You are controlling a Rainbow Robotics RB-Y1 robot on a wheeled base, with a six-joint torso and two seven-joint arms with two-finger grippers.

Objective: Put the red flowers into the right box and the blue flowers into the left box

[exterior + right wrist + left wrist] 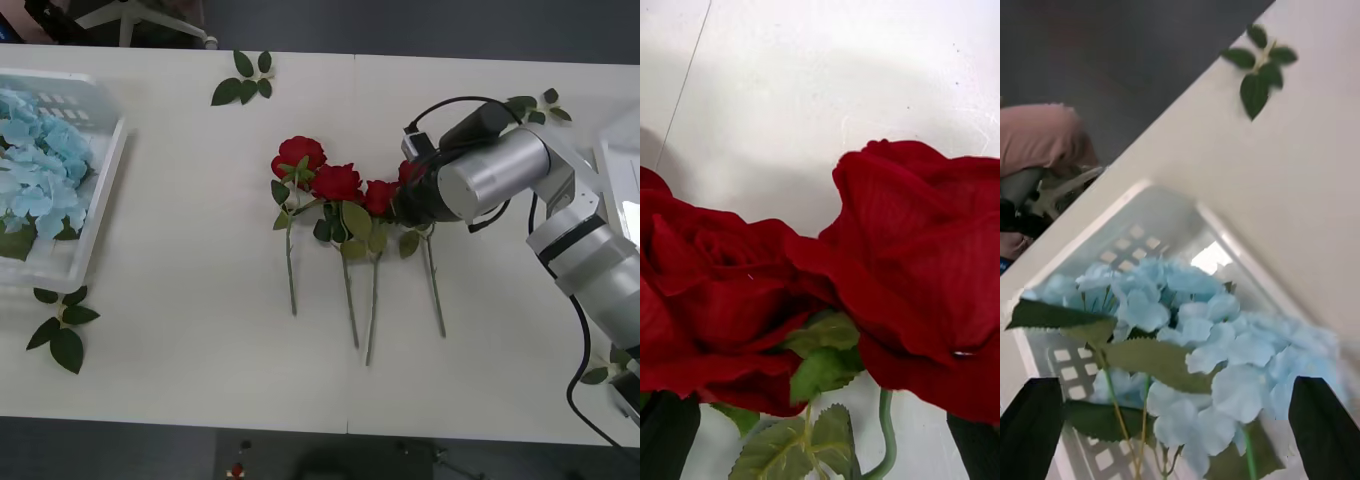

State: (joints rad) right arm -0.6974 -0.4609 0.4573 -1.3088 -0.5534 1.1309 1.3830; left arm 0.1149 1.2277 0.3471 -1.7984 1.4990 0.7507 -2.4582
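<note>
Across the table's middle, from the front view, four red flowers (338,185) lie in a row, heads away from me, stems running back toward me; my right gripper (408,200) is down on the rightmost head, nearest the right box (612,172); the blue flowers (35,165) already lie in the left box (100,200). From my right wrist, two rose heads sit between my spread black fingers (979,446), nothing clamped. From my left wrist, my left gripper (1176,431) hangs open, empty, over the blue clusters.

Bare table (180,250) separates red flowers (335,185) from left box (95,215).
</note>
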